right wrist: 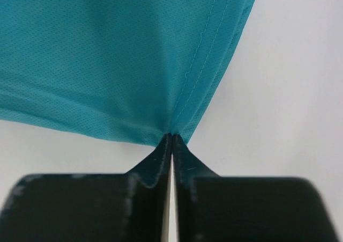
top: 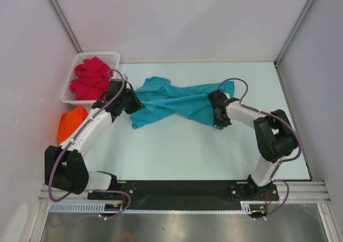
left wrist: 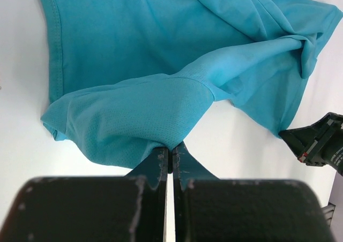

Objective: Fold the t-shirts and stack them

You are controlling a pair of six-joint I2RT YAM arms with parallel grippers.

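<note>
Teal-blue t-shirt lies twisted on the table, pinched at both ends.
From above, left gripper and right gripper hold opposite ends, likely to spread it flat for folding; crimson-pink t-shirt fills the basket, orange t-shirt lies beside the left arm, and both pinch points hide under the wrists. Left wrist: jaws clamped on a bunched fold. Right wrist: jaws clamped on a stitched hem; which edge, I cannot tell.
</note>
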